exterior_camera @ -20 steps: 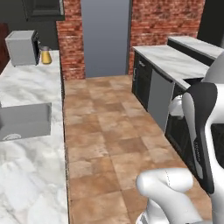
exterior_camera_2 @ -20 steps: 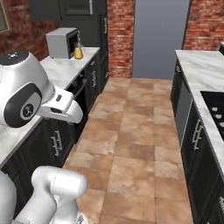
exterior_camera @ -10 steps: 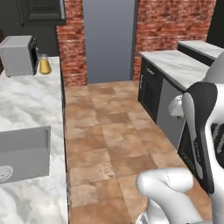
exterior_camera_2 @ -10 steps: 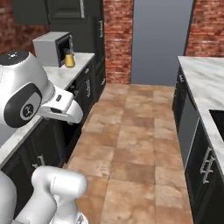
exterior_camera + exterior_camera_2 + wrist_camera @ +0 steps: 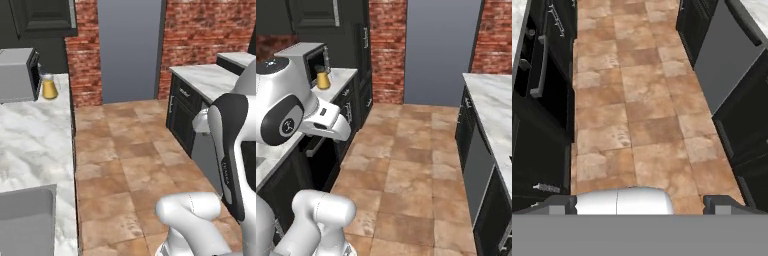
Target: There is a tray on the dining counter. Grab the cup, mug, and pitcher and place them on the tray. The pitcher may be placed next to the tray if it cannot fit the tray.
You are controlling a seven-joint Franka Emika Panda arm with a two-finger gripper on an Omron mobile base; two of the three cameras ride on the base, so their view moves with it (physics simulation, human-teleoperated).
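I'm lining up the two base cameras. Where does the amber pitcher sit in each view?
Left base view: the pitcher stands at upper left on the marble counter, right beside the grey microwave.
Right base view: at upper left, in front of the microwave's open side.
Hand view: looks down at the tiled floor.
Shared landmark: the microwave.

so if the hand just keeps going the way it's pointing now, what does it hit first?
Probably the tiled floor of the aisle. The hand looks down along it between the dark cabinets on both sides, with nothing in between. Depth is hard to judge from the hand view.
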